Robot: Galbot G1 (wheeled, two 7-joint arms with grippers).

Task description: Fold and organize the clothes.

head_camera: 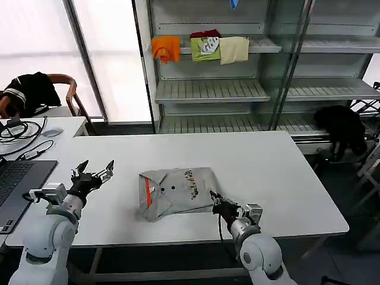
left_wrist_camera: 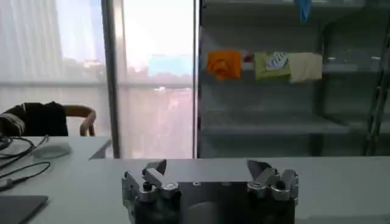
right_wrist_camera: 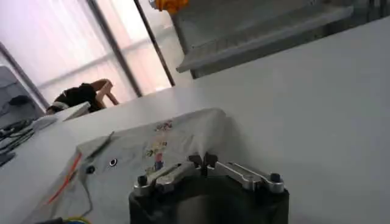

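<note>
One of the clothes, a light grey collared shirt (head_camera: 178, 190) with an orange stripe and a small multicoloured chest print, lies folded in the middle of the white table (head_camera: 273, 172). My right gripper (head_camera: 214, 199) is shut, its tips together at the shirt's near right corner, low over the table. In the right wrist view the shut tips (right_wrist_camera: 203, 160) sit just at the edge of the shirt (right_wrist_camera: 140, 152), and no cloth shows between them. My left gripper (head_camera: 96, 165) hovers open to the left of the shirt, clear of it, with nothing between its fingers (left_wrist_camera: 159, 165).
A laptop (head_camera: 18, 184) and cables (head_camera: 18, 130) lie at the table's left end. Behind stands a shelf unit (head_camera: 214, 89) with small orange, green and cream folded pieces (head_camera: 202, 47). Black garments hang on a chair (head_camera: 29, 92) and at the right (head_camera: 341, 124).
</note>
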